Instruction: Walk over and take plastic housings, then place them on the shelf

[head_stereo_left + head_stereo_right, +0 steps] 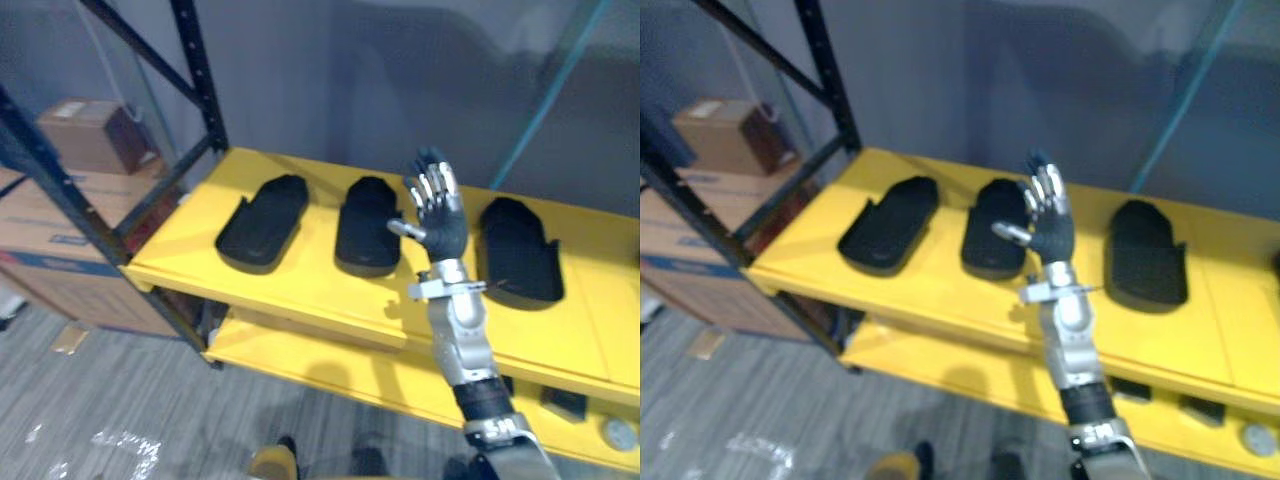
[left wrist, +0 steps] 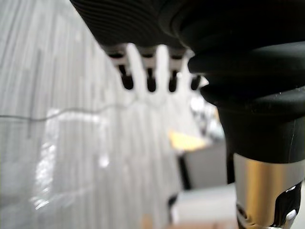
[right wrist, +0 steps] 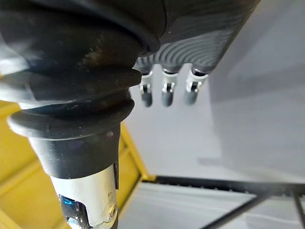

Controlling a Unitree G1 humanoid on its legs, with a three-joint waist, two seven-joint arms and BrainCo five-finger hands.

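Observation:
Three black plastic housings lie side by side on the upper yellow shelf (image 1: 300,290): a left housing (image 1: 262,222), a middle housing (image 1: 368,225) and a right housing (image 1: 520,250). My right hand (image 1: 440,225) is raised upright in front of the shelf, between the middle and right housings. It is open with straight fingers (image 3: 164,90) and holds nothing. My left hand (image 2: 150,78) hangs over the grey floor, fingers straight and empty.
A black steel upright (image 1: 200,80) with diagonal braces frames the shelf's left end. Cardboard boxes (image 1: 60,240) are stacked to the left of it. A lower yellow shelf (image 1: 330,365) carries small dark parts (image 1: 565,403) at its right. A grey wall stands behind.

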